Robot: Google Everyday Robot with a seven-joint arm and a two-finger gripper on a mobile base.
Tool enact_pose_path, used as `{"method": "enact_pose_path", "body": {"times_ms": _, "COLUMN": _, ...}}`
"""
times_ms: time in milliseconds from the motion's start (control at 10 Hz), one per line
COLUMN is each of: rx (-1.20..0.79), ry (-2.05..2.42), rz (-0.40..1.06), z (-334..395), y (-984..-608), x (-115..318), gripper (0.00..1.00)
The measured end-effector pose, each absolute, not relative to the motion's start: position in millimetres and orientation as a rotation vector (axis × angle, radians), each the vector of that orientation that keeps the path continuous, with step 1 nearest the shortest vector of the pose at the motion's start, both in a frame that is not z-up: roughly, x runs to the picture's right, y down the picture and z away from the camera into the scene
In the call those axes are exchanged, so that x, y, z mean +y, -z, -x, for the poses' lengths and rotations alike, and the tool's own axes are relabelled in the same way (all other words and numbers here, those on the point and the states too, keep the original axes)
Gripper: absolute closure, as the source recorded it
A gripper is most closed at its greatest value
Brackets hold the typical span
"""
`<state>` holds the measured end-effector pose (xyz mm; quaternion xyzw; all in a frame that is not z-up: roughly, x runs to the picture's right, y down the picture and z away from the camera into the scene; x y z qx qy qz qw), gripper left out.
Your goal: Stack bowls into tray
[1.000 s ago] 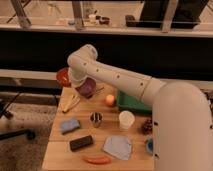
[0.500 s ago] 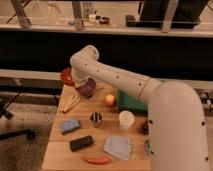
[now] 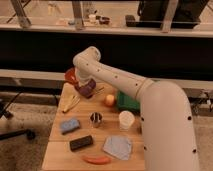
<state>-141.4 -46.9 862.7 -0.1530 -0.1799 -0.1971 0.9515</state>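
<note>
- We see our gripper (image 3: 81,86) at the table's (image 3: 60,150) far-left corner, by the purple bowl (image 3: 86,90) and orange bowl (image 3: 70,76).
- Tray (image 3: 126,101) sits mostly hidden behind the arm.
- No writing reads.

Arm: one white arm (image 3: 125,82), thick-bodied, coming in from the lower right of the view and reaching up and left.
Near segment: the bulky white shell (image 3: 167,127) fills the right side, nearest the camera.
Elbow: a rounded joint (image 3: 88,56) at the far left end, the highest point of the arm; from there it turns downward.
Gripper: gripper (image 3: 84,86) hangs below that joint, pointing down, low at the far left of the arm.
</note>
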Motion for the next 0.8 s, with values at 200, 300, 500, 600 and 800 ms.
{"method": "enact_pose_path", "body": {"times_ms": 200, "rx": -0.355, "ry": 0.388, "rz": 0.321, "z": 132, "y": -876, "x": -47, "gripper": 1.0}}
{"method": "enact_pose_path", "body": {"times_ms": 300, "rx": -0.351, "ry": 0.384, "rz": 0.325, "z": 129, "y": -881, "x": -47, "gripper": 1.0}}
{"method": "enact_pose_path", "body": {"times_ms": 500, "rx": -0.349, "ry": 0.38, "rz": 0.335, "z": 126, "y": -889, "x": -42, "gripper": 1.0}}
{"method": "enact_pose_path", "body": {"times_ms": 600, "rx": -0.347, "ry": 0.379, "rz": 0.345, "z": 124, "y": -895, "x": -37, "gripper": 1.0}}
{"method": "enact_pose_path", "body": {"times_ms": 800, "rx": -0.345, "ry": 0.377, "rz": 0.354, "z": 122, "y": -900, "x": -32, "gripper": 1.0}}
